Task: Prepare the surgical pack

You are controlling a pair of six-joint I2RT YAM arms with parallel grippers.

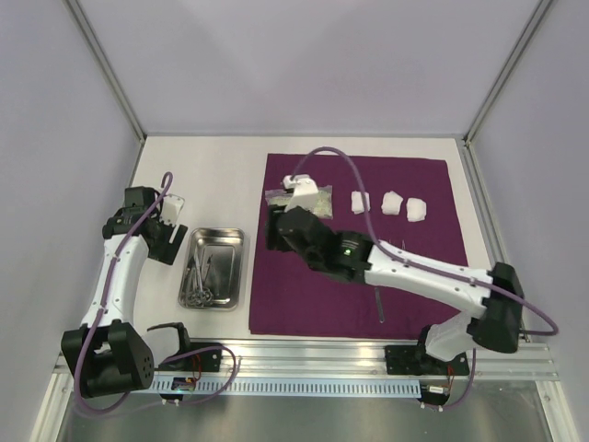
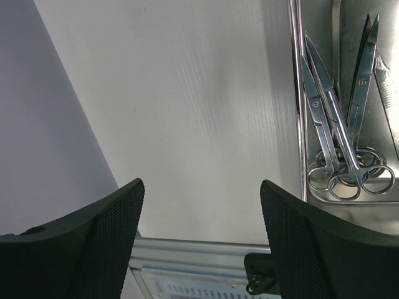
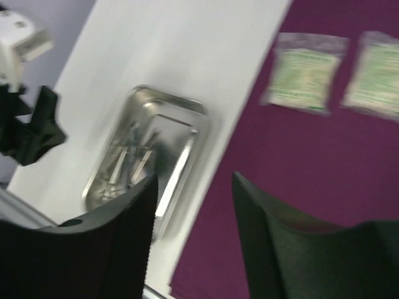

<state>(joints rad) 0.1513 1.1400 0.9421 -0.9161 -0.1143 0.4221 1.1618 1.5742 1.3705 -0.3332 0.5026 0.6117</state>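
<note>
Left tool point(image 2: 201, 187) spread empty beside steel tray point(image 2: 298, 75); right tool point(image 3: 194, 180) parted, empty, above purple sheet point(image 3: 299, 162)

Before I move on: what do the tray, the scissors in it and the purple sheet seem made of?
Tray: polished metal, likely steel; it mirrors the light. Scissors: bright bare metal, glinting along the blades. Purple sheet: matte, no glare, probably woven or nonwoven fabric; the weave is too fine to tell.

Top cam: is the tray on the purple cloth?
No, the tray sits on the bare white table, left of the purple cloth.
</note>
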